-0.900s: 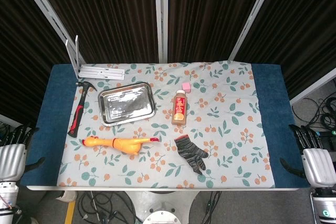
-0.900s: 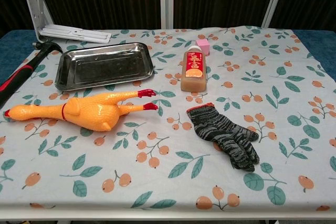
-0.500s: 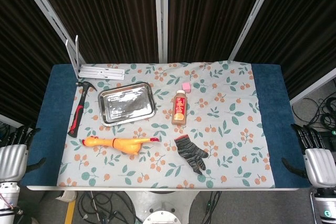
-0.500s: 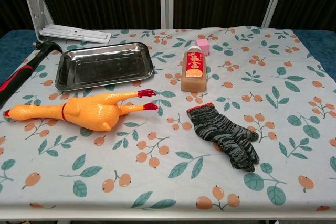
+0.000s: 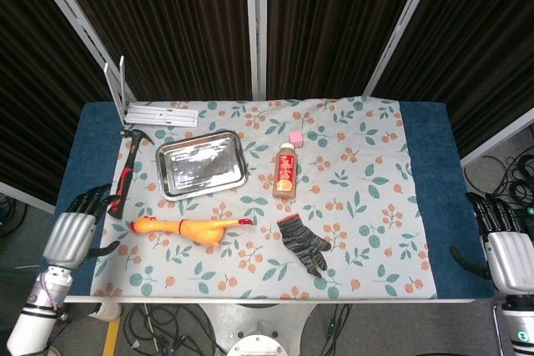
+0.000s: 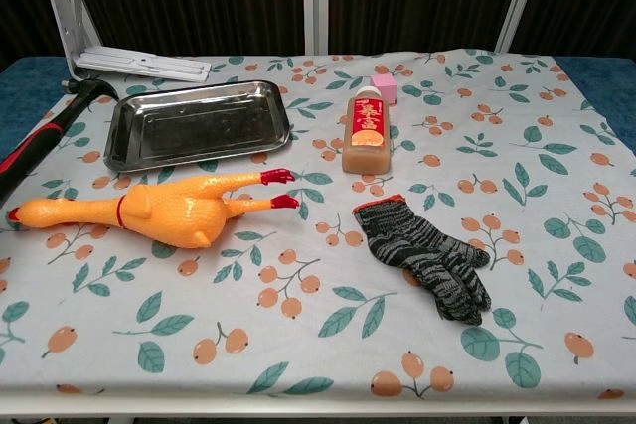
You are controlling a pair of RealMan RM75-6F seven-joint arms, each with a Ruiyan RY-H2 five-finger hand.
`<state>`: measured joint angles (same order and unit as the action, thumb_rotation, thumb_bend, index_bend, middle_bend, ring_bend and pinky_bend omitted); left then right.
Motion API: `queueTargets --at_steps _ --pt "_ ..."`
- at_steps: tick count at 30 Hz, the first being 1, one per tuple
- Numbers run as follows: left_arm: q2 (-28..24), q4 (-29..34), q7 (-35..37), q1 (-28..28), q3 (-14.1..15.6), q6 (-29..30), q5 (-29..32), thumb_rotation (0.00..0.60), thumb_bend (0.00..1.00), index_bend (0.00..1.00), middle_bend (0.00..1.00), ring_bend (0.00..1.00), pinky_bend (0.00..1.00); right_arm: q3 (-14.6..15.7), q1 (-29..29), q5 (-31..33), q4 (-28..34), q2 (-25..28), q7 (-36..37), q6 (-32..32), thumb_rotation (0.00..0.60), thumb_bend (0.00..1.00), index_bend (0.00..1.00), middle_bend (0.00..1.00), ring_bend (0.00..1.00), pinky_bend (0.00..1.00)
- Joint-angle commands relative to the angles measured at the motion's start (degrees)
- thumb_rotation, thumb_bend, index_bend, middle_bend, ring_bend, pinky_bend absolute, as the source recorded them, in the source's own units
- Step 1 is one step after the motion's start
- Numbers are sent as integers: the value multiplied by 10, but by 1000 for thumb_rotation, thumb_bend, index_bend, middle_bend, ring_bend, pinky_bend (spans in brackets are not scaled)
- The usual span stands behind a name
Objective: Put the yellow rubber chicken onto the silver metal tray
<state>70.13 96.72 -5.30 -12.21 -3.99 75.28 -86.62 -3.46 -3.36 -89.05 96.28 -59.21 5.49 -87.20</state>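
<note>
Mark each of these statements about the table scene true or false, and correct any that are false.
1. The yellow rubber chicken lies inside the silver metal tray. False: it lies on the cloth in front of the tray, which holds nothing.
2. The left hand holds nothing, its fingers apart. True.
3. The grey knitted glove lies left of the chicken. False: it lies to the chicken's right.
4. The orange bottle stands upright, right of the tray. True.
5. The right hand grips the hammer. False: the right hand is at the table's right edge, holding nothing; the hammer lies at the left.
</note>
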Motion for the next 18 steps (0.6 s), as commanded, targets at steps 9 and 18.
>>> queueTargets --at_steps 9,18 --pt "85 -18 -34 -88 -15 -143 92 600 159 260 213 133 199 0 1 5 -6 3 11 1 600 165 0 87 0 59" --pt "140 -62 -70 -118 -25 -181 165 600 179 271 225 135 205 1 2 4 -13 1 19 0 600 165 0 87 0 59"
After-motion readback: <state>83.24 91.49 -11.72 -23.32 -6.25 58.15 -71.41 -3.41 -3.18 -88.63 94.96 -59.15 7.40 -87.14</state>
